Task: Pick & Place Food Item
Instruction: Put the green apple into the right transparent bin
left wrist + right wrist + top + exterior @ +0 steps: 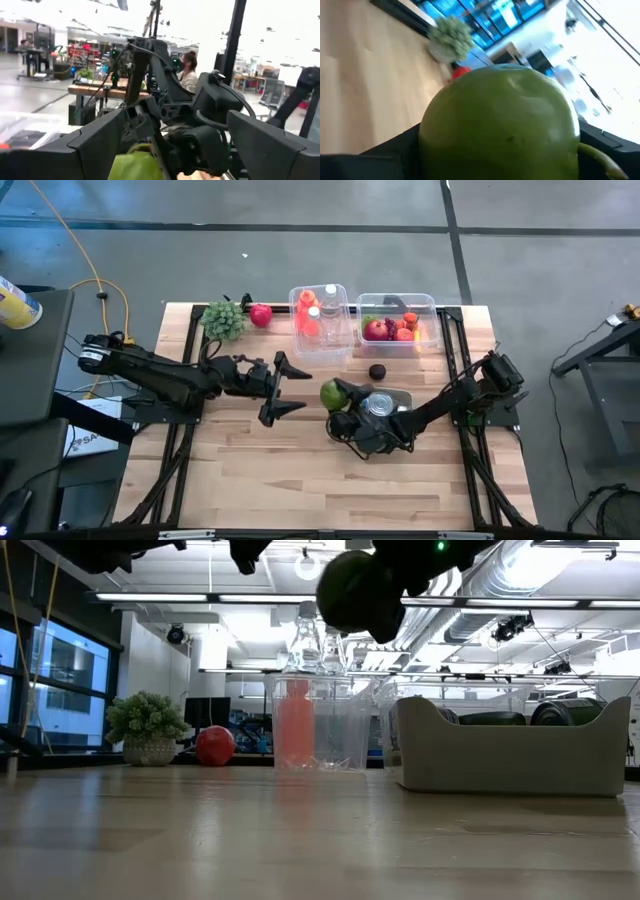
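**Green apple held aloft by right gripper, left gripper waiting open**

Right gripper (338, 402) sits over mid-table with jaws spread wide around a green apple (332, 393); wrist view shows the apple (500, 125) filling the gap between the dark fingers, so it reads as a wide grip on the fruit. Low view shows the apple (352, 592) well above the wooden table (250, 470), not resting on anything.

Left gripper (285, 388) hovers just beside it, fingers wide apart, holding nothing, pointed toward the apple.

Behind: clear bin with red fruit (396, 326), clear bin with bottles (320, 315), a small dark round item (377, 372), a red apple (261, 315), a green plant (224, 319).

Risks, judged from here:
- Round smooth fruit in a wide grip may roll or slip out if the arm swings fast; a drop from this height would land it on the table, where it might roll.
- The two grippers are close; a move toward each other could cause a collision.
- Which bin is the target is unclear; a low approach could clip a bin wall.
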Robot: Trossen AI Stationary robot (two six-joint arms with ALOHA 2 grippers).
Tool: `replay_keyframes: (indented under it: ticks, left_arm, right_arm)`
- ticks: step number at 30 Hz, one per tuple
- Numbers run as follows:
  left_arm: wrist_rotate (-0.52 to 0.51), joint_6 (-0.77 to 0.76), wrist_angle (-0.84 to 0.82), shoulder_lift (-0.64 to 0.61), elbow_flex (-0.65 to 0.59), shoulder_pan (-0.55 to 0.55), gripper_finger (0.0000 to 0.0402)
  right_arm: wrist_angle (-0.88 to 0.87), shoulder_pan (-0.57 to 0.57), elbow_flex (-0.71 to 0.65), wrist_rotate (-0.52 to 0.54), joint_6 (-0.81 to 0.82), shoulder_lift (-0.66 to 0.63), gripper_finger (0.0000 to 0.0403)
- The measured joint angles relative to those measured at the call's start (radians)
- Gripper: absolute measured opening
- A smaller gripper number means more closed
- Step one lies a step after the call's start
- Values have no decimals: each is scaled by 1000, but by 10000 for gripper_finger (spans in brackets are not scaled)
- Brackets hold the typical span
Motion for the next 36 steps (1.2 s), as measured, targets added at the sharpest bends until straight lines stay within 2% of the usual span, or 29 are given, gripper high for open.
replay_keyframes:
  ticks: [7,11,16,22,29,36]
  left_arm:
    - [4,-145,-2,-2,0,25,342]
    - [20,-124,-6,-4,0,33,342]
    - [17,-102,-8,-23,0,53,342]
    - [17,-101,-15,-26,0,62,342]
    - [14,-85,-19,-26,0,75,342]
    - [15,-85,-28,-26,0,78,342]
  right_arm:
    - [-42,-17,0,197,46,0,313]
    - [-41,-17,0,309,32,0,313]
    - [-43,-21,0,330,59,0,322]
    - [-45,-58,0,335,53,0,314]
    - [-48,-159,0,337,27,0,323]
    - [-51,-273,-1,336,-44,-8,314]
